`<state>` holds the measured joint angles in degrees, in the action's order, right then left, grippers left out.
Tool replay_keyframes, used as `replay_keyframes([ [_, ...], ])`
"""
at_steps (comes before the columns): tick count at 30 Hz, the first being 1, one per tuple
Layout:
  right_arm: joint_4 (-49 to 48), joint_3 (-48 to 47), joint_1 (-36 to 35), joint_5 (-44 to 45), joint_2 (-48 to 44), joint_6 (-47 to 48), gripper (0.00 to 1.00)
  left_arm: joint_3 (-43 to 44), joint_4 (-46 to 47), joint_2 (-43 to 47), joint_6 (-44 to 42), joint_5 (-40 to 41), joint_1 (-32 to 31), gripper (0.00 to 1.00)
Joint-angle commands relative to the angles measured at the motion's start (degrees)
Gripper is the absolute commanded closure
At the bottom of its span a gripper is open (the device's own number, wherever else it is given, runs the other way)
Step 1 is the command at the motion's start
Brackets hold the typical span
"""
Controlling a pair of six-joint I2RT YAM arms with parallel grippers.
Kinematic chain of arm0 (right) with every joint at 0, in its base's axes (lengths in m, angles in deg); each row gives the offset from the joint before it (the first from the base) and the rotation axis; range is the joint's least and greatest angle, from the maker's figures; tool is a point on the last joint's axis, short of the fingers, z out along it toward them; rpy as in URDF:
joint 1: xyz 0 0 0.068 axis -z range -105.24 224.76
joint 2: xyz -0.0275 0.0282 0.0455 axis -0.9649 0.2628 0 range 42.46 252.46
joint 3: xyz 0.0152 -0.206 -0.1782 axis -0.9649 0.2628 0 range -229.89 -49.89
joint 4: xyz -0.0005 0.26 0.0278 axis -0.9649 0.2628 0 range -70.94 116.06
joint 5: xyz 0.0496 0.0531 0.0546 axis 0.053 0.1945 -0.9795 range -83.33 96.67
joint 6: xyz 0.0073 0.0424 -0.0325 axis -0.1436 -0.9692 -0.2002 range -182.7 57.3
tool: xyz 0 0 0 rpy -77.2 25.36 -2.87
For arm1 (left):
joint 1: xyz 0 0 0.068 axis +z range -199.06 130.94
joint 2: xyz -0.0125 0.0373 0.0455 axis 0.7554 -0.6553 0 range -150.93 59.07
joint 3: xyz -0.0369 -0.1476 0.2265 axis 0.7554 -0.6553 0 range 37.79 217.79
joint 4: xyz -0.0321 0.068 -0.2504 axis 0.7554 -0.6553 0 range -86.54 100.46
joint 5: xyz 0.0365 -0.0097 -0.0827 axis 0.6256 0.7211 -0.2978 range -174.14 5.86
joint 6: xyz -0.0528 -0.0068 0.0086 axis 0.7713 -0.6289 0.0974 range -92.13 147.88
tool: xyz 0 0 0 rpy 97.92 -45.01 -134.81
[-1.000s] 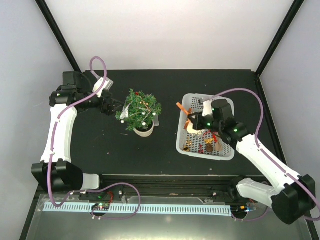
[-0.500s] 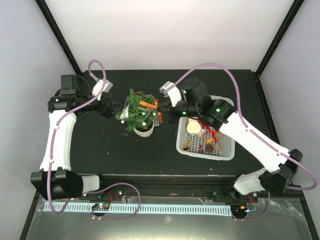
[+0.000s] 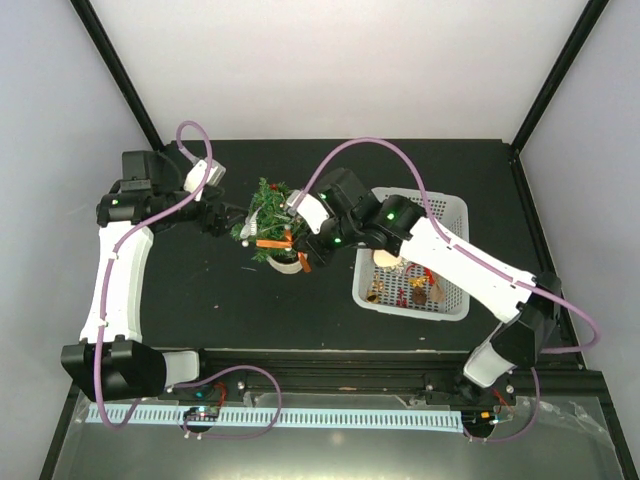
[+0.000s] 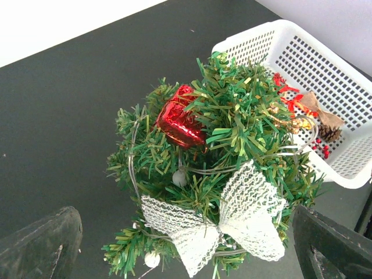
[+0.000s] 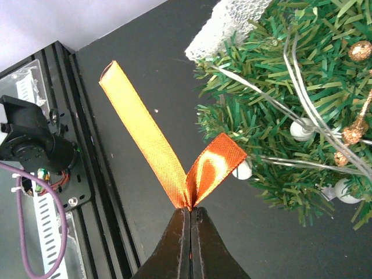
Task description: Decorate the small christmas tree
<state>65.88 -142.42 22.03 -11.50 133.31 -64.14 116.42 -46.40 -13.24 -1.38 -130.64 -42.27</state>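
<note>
The small christmas tree [image 3: 272, 222] stands in its whitish pot [image 3: 289, 263] left of centre and carries a white lace bow [image 4: 224, 224], a red foil ornament [image 4: 181, 123] and small white beads. My left gripper [image 3: 226, 219] is open at the tree's left side, and its dark fingers [image 4: 40, 244] show wide apart at the bottom corners of the left wrist view. My right gripper [image 3: 303, 243] is shut on an orange ribbon [image 5: 152, 140]. It holds the ribbon by the tree's lower near-right branches [image 5: 290, 104], with a free end reaching toward the needles.
A white perforated basket [image 3: 455, 212] stands right of the tree and holds a pine cone, red pieces and gold pieces [image 3: 412, 288]. It also shows in the left wrist view [image 4: 343, 75]. The table's near rail and cabling [image 5: 40, 174] show at the left of the right wrist view.
My right arm has swung left from the basket to the tree with the orange ribbon, then on to the tree's near-right side. The left arm has barely moved.
</note>
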Motion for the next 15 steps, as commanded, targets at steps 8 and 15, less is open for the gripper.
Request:
replay_keyframes([
  [8,1.2,-5.5,-0.1,5.4,6.5,0.7,0.99,-0.9,2.0,1.6,1.3,-0.9,0.3,0.01],
  [15,1.2,-8.1,1.0,8.7,8.3,-0.4,0.99,-1.7,2.5,1.9,1.6,-1.3,0.4,0.01],
])
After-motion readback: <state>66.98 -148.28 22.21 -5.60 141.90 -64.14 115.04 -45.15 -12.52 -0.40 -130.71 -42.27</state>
